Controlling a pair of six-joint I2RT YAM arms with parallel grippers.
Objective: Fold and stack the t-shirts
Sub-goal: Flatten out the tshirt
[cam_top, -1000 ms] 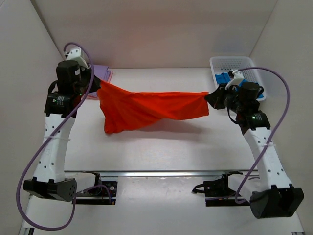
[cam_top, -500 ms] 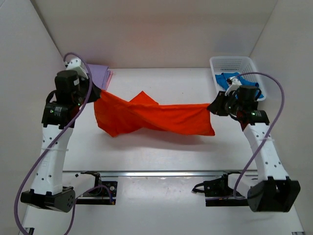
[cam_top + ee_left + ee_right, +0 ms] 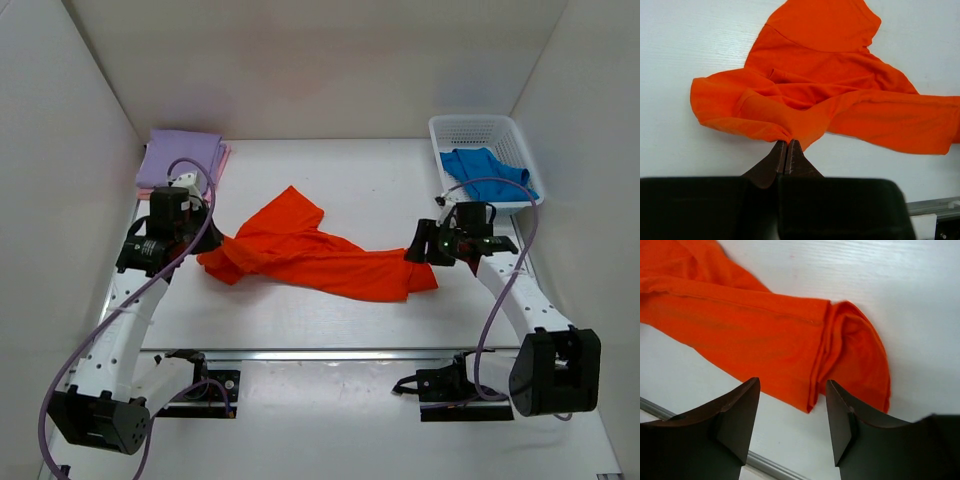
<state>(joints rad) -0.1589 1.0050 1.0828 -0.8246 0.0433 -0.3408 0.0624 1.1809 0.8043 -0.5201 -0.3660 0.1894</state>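
Where basket (image 3: 472, 127) sits, blue shirt (image 3: 482, 170) lies inside.

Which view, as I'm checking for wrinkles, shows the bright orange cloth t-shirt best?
Top external: nearly the whole bright orange cloth t-shirt shows, twisted and crumpled. Left wrist shows most of it, pinched by the left fingers; right wrist shows only one folded end.

White mesh basket (image 3: 478, 128): beyond and right of the right end effector (image 3: 416, 250), on the white desk (image 3: 360, 170). Metal rail (image 3: 330, 354): nearer than it.
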